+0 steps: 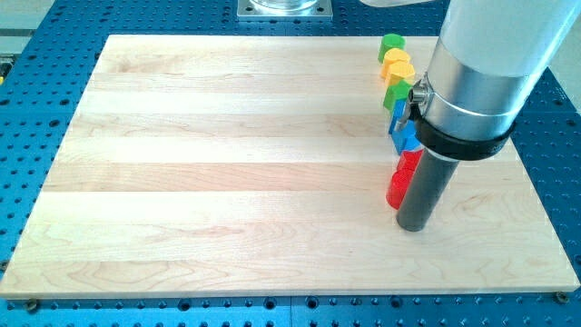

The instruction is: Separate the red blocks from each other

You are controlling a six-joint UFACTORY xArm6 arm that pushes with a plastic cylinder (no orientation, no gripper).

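Two red blocks stand close together at the view's right: one red block (409,161) higher up, partly hidden by the arm, and one red block (398,189) just below it. They look as if they touch. My tip (412,226) rests on the board right beside the lower red block, on its right and slightly below it. The rod hides the right sides of both red blocks.
Above the red blocks a column of blocks runs toward the view's top: a blue block (402,135), another blue block (398,110), a green block (396,92), a yellow block, another yellow block and a green block (392,44). The wooden board (227,173) lies on a blue perforated table.
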